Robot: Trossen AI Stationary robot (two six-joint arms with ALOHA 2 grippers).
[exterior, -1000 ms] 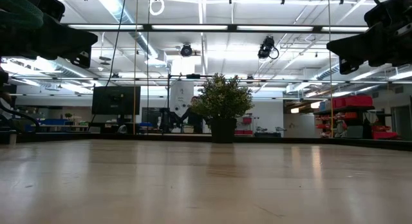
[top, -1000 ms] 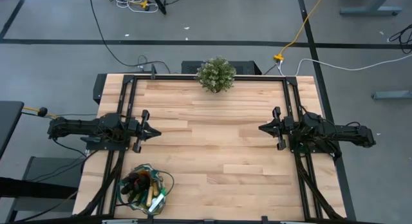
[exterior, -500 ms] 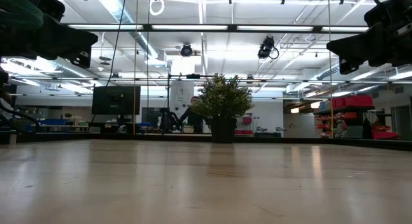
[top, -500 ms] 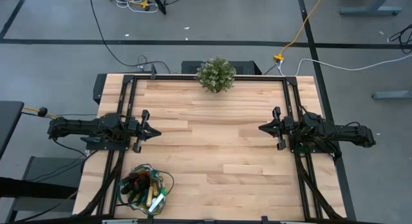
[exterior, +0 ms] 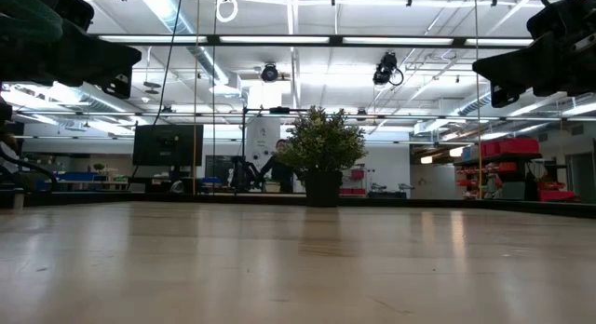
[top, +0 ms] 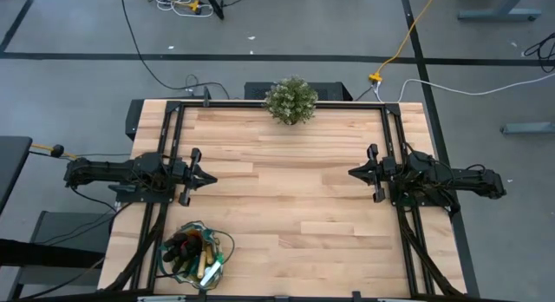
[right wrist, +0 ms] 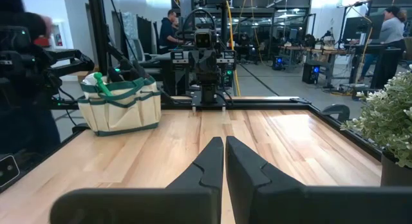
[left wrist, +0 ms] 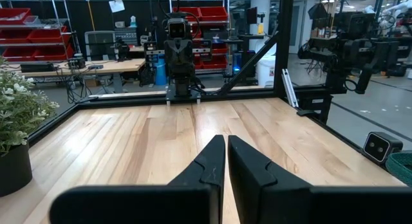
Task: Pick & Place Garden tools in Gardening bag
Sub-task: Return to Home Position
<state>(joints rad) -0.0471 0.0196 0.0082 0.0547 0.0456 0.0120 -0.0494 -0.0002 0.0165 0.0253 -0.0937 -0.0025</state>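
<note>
The tan gardening bag (top: 198, 252) with green trim stands on its base at the table's near left corner, with garden tools standing in it; a green spray bottle top (right wrist: 98, 78) and dark handles stick out. It also shows in the right wrist view (right wrist: 120, 105). My left gripper (top: 211, 177) is shut and empty, held above the table at its left side, pointing right. My right gripper (top: 352, 173) is shut and empty above the table's right side, pointing left. Both fingertip pairs show closed in the wrist views (left wrist: 226, 147) (right wrist: 223, 147).
A bushy green potted plant (top: 290, 100) stands at the middle of the table's far edge. A black frame rail (top: 173, 146) runs round the table. Bare wooden tabletop (top: 286, 189) lies between the two grippers. People stand in the room beyond the table.
</note>
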